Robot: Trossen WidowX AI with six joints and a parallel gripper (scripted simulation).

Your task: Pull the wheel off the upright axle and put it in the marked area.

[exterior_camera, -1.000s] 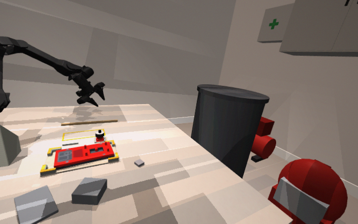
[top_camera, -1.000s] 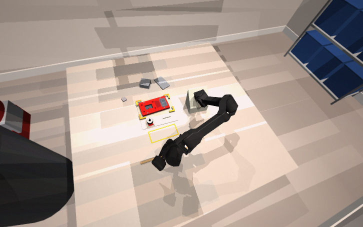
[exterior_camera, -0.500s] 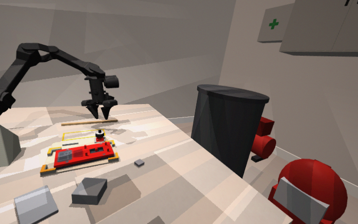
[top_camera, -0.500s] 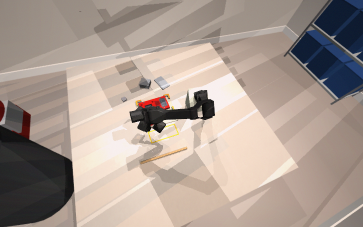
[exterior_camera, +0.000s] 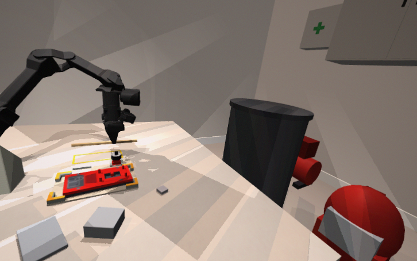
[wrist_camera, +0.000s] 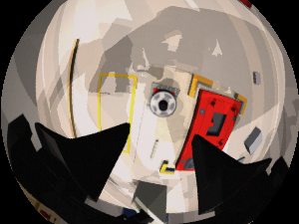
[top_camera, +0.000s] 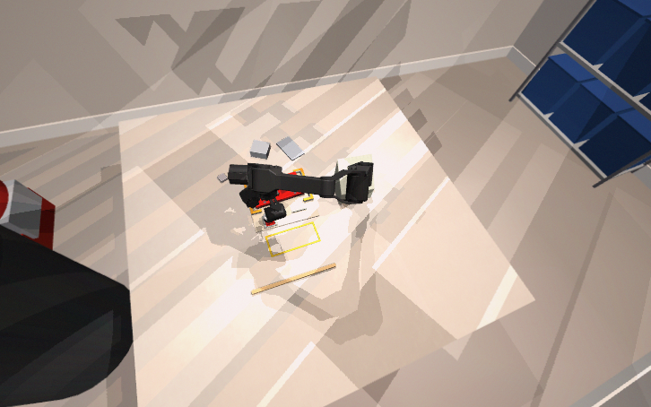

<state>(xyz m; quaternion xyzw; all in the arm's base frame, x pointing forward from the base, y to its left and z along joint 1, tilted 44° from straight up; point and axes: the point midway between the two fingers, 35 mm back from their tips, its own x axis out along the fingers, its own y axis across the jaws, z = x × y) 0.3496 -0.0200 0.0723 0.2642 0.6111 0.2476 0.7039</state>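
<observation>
Hanging point-down over the worktop [exterior_camera: 215,196], the black pincer [exterior_camera: 114,139] sits directly above the wheel [exterior_camera: 115,155], apart from it, with its fingers partly spread and nothing between them. The wheel, pale-faced with a dark centre, is on its upright axle on a small red base, just beside one long side of a red board [exterior_camera: 98,181] with yellow corner brackets. The yellow-outlined marked area [exterior_camera: 89,156] lies just beyond the wheel, and a thin wooden strip [exterior_camera: 92,142] lies farther off.
</observation>
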